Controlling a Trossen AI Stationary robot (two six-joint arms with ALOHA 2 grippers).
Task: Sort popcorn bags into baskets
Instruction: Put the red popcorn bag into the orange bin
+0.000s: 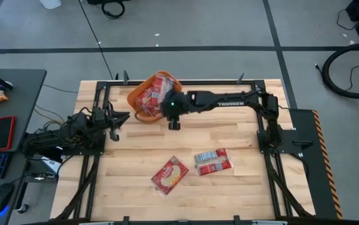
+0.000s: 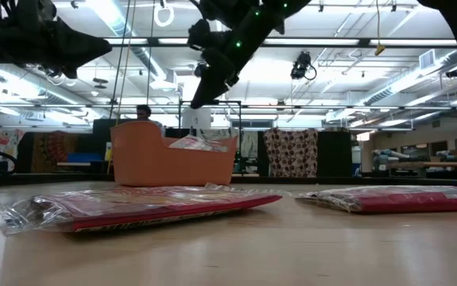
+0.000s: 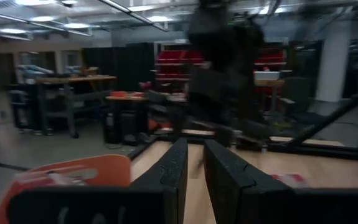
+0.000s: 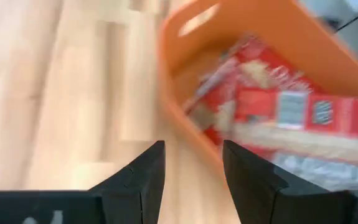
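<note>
The orange basket (image 1: 134,99) stands at the table's far middle, with several red popcorn bags (image 1: 156,90) piled inside; one bag's edge (image 2: 200,144) pokes above the rim. Two more bags lie flat on the near half of the table, one (image 1: 170,175) left of the other (image 1: 212,161). My right gripper (image 1: 174,125) hangs open and empty in the air, just beside the basket's near right edge; its wrist view looks down at the basket (image 4: 253,18). My left gripper (image 1: 122,119) waits at the table's left, raised, with a narrow gap between its fingers (image 3: 195,144).
A black frame rail (image 1: 185,82) borders the table. On the desk to the left lie a red phone (image 1: 3,133), a keyboard and a mouse. In the low view a person (image 2: 143,113) stands behind the basket. Bare wood stretches between the basket and the two loose bags.
</note>
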